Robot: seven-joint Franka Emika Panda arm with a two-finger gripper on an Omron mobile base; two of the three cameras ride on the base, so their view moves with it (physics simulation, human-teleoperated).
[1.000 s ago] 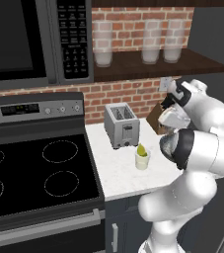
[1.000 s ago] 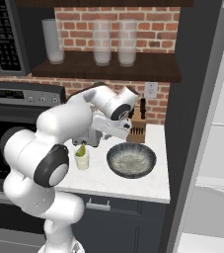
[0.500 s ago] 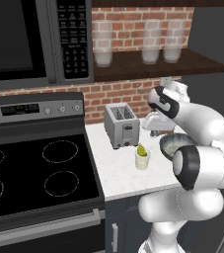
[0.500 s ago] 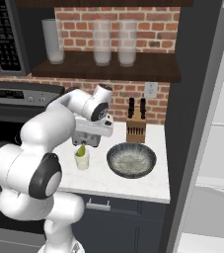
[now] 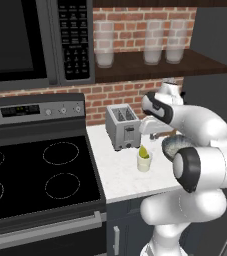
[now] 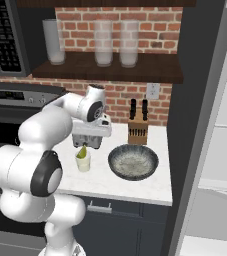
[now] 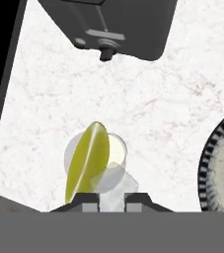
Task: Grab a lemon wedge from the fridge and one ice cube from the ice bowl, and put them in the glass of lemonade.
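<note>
- Hand view: the gripper [image 7: 112,200] hangs over the glass of lemonade [image 7: 96,159], its jaws clamped on a pale ice cube [image 7: 114,184].
- The lemon wedge [image 7: 87,162] stands tilted in the glass, its tip above the rim.
- The glass sits on the white counter [image 5: 116,172], just in front of the toaster [image 5: 121,127].
- The ice bowl [image 6: 133,162] lies beside it, near the fridge [image 6: 208,125].

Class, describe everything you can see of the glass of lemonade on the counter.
The glass of lemonade is a small clear tumbler of pale yellow liquid, upright on the white marble counter before the toaster. A yellow-green lemon wedge leans out of it. A clear ice cube, pinched in the gripper, hangs above its rim.
</note>
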